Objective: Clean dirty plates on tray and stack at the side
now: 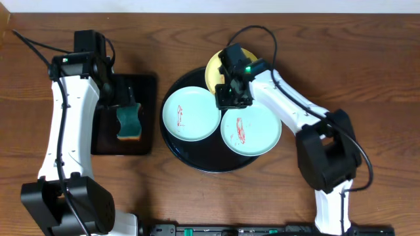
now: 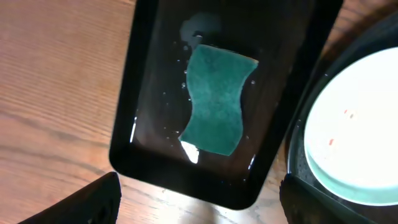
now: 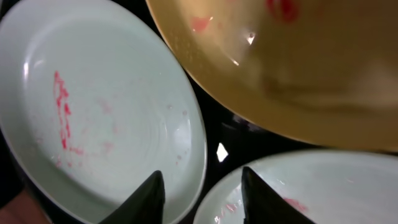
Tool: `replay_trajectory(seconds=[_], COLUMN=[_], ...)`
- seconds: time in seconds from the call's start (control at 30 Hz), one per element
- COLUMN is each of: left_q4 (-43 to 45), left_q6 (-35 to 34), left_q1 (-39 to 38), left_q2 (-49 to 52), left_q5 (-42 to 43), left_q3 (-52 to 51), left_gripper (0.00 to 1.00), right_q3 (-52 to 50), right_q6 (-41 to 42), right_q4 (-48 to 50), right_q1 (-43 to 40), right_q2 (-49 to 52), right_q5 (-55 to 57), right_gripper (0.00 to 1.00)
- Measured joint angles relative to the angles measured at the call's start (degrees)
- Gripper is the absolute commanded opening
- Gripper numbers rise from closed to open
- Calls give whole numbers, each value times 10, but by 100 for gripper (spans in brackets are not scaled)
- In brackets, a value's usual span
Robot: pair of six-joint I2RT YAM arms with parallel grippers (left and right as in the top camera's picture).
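Plainly, the brown wooden table (image 1: pixel 367 52) bears everything, and the large round glossy black tray (image 1: pixel 200 156) lies between the two arms. Bare wood shows beyond the tray's rim on the right arm's side, which looks like room enough for a stack. Just beside the tray, on the left arm's side, lies a smaller rectangular black tray (image 1: pixel 146 105), rim close to rim.

All three plates lie flat on the round tray, each with red smears, so none looks wiped yet. One pale aqua plate (image 1: pixel 191 113) fills the tray's half toward the rectangular tray. A second pale aqua plate (image 1: pixel 251 129) fills the opposite half. A pale yellow plate (image 1: pixel 215 71) sits at the tray's rim farthest from the arm bases, partly hidden overhead by the right arm.

A teal sponge (image 2: pixel 214 99) rests in the rectangular tray, outside the round one. The left gripper (image 2: pixel 200 186) hangs above it, spread wide and empty. The sponge's long axis runs across the line between the fingers, so they would close on its narrow waist. The left arm is clearly the nearer one for that pick-up.

The right gripper (image 3: pixel 202 190) hovers over the round tray's middle, where the three plate edges nearly meet. It is parted a little and grips nothing.
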Motion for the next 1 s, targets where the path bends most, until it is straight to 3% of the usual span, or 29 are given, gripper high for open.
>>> replay_trajectory(seconds=[0.7,1.0], left_q4=[4,4], left_q6=[-2,-2], left_q1=[1,1], left_q2=[0,0], left_q5=[-6,-6], left_q3=[0,0], left_gripper=[82,82], right_q3=[2,13], right_q6=[13,8], right_q4=[50,39], right_q1=[27,31], right_q2=[49,52], right_q5=[1,5], right_gripper=[17,27])
